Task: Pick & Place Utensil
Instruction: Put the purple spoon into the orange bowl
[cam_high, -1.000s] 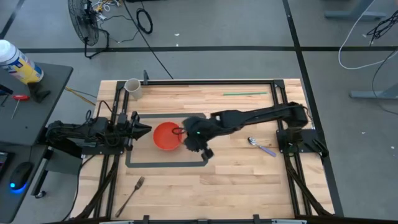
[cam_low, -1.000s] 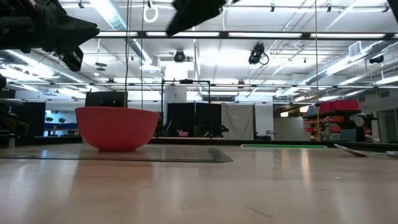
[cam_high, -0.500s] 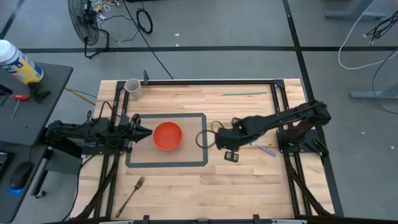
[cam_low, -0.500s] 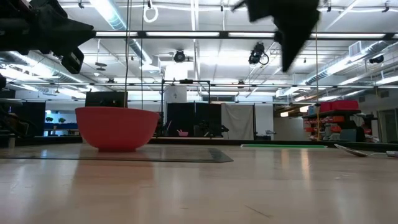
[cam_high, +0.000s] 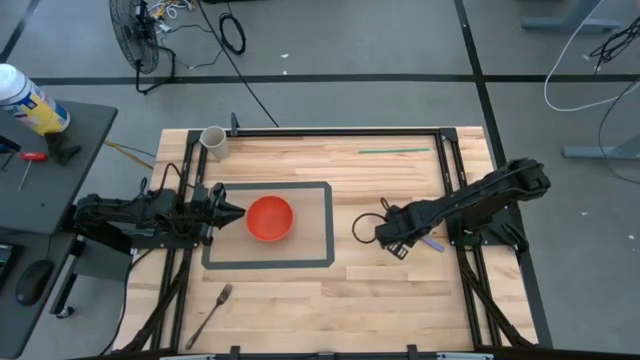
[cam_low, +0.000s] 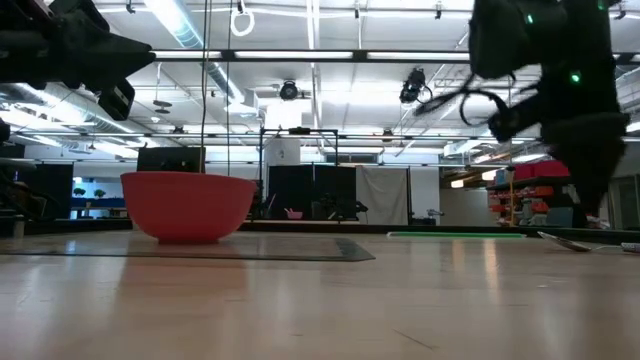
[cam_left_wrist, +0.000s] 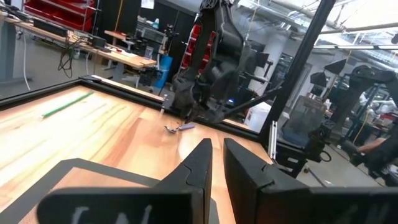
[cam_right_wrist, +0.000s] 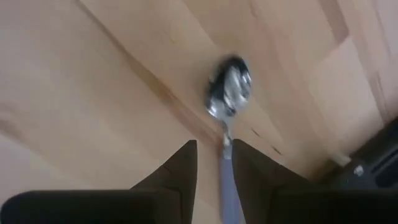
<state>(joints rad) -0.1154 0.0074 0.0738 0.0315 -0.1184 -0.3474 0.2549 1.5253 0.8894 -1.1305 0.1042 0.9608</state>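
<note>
A spoon with a metal bowl (cam_right_wrist: 229, 93) and a purple handle (cam_high: 432, 242) lies flat on the wooden table at the right. My right gripper (cam_high: 395, 235) hovers just above it, fingers narrowly open, with the handle showing in the gap between them (cam_right_wrist: 214, 165). The low view shows this gripper (cam_low: 590, 195) clear of the spoon (cam_low: 562, 240). A red bowl (cam_high: 269, 218) stands inside a dark taped rectangle at mid-table. My left gripper (cam_high: 228, 212) waits shut beside the bowl's left side. A fork (cam_high: 210, 310) lies near the table's front left.
A pale cup (cam_high: 212, 140) stands at the far left corner. A green stick (cam_high: 395, 151) lies near the far edge. The dark frame rails (cam_high: 455, 180) run along the table's sides, and the right one is close to the spoon.
My right gripper has swung from over the red bowl toward the table's right edge and come down to just above the spoon. The bowl, the spoon and the fork have stayed in place.
</note>
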